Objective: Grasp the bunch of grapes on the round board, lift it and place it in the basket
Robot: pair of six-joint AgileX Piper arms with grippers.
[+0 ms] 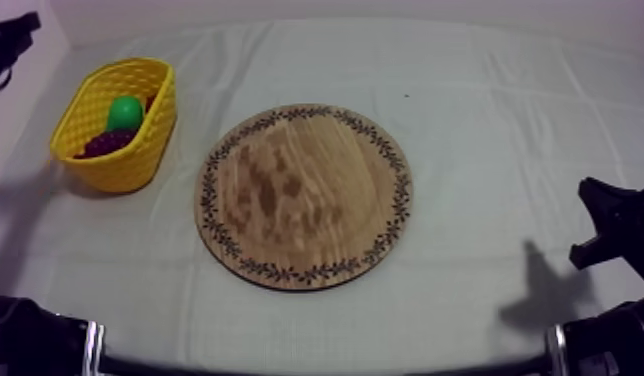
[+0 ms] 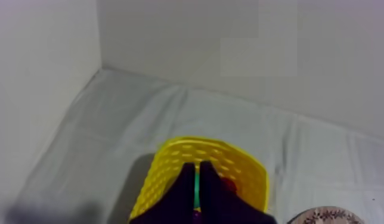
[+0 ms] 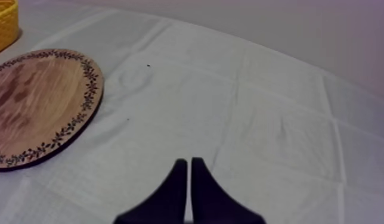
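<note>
One grape bunch (image 1: 108, 142) near left gripper (image 2: 198, 167)

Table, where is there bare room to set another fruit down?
The wooden board is bare. Open cloth lies between it and my right pincer. Crowded: the yellow basket, holding the bunch of grapes and a pear, by my left pincer.
</note>
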